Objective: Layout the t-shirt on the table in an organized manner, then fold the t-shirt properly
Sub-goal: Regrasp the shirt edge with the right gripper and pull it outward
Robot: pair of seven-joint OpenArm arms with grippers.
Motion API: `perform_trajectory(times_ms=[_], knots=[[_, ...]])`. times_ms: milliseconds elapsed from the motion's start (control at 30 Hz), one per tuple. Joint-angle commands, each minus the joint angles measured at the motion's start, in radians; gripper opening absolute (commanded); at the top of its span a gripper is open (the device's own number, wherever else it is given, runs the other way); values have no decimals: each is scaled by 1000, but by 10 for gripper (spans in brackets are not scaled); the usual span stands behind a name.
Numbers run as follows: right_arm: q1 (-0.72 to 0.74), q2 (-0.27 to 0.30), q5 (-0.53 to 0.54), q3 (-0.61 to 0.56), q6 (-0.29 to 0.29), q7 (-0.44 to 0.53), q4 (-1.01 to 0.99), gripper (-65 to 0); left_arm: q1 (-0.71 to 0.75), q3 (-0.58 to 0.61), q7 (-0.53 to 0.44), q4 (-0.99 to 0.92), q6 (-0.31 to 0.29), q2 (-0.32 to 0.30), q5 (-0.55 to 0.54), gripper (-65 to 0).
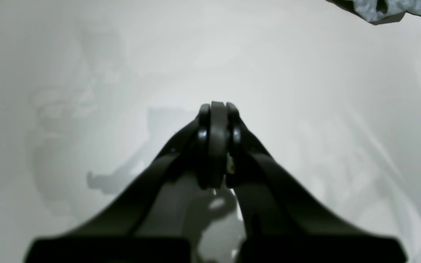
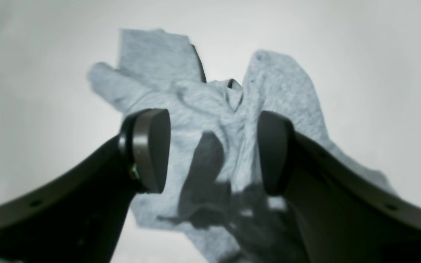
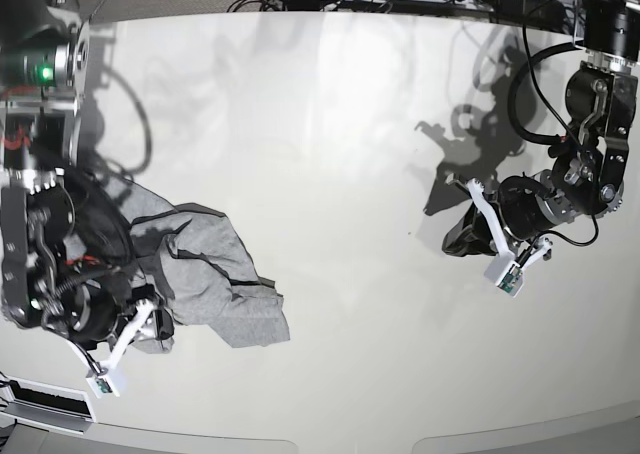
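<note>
The t-shirt (image 1: 389, 9) is cut off by the frame's edge

Glossy off-white table (image 3: 330, 154), curved near edge. Grey t-shirt (image 3: 205, 279) lies crumpled in a heap on it near the tabletop's front-left edge, dark inside partly showing.

1. The light is bright and even, seemingly from overhead; the glossy table (image 3: 330, 154) throws back a broad white sheen with soft reflections.
2. In the base view both arms cast sharp dark shadows on the tabletop, the clearest beside the left gripper (image 3: 462, 236).
3. Both wrist views are soft and slightly hazy, with fisheye bending toward the edges.
4. The right gripper (image 2: 213, 149) lays a dark shadow on the t-shirt (image 2: 196, 106), whose weave looks blurred.
5. Corners darken slightly.
</note>
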Motion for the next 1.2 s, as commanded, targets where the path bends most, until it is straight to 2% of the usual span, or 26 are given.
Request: perform_trajectory(times_ms=[0,100,233,367,433,633,733,767,900,967,1033,1067,1167], knots=[[48,11,-14,-14,-13,37,-36,-260,-19,-7,-26,15,-2,-12,-14,-650],[102,11,-72,-40,-42,110,-185,-260,-19,-7,-26,15,-2,-12,-15,-650],[131,11,-97,-40,-34,148,-285,-260,-19,-7,-26,15,-2,-12,-15,-650],[128,11,-176,-40,-115,216,-317,-260,-19,-7,-27,15,-2,-12,-15,-650],[128,8,-176,-40,-116,215,-326,-265,-19,-7,-27,15,-2,-12,-15,-650],[105,-17,-176,-40,-68,226,-328,-476,-19,-7,-26,15,-2,-12,-15,-650],[109,-25,-176,-39,-68,226,-327,-650,-19,-7,-28,15,-2,-12,-15,-650],[116,-24,-176,-39,-64,222,-327,-650,-19,-7,-30,15,-2,-12,-14,-650],[156,-20,-156,-11,8,159,-301,-650,-19,-7,-30,15,-2,-12,-14,-650],[161,-18,-76,18,99,92,-253,-650,-19,-7,-29,15,-2,-12,-14,-650],[149,-16,16,56,224,22,-180,-650,-19,-7,-30,15,-2,-12,-14,-650],[135,-14,64,76,253,-16,-134,-650,-19,-7,-30,15,-2,-12,-14,-650],[69,5,235,144,253,-136,45,-650,-19,-7,-30,15,-2,-12,-14,-650]])
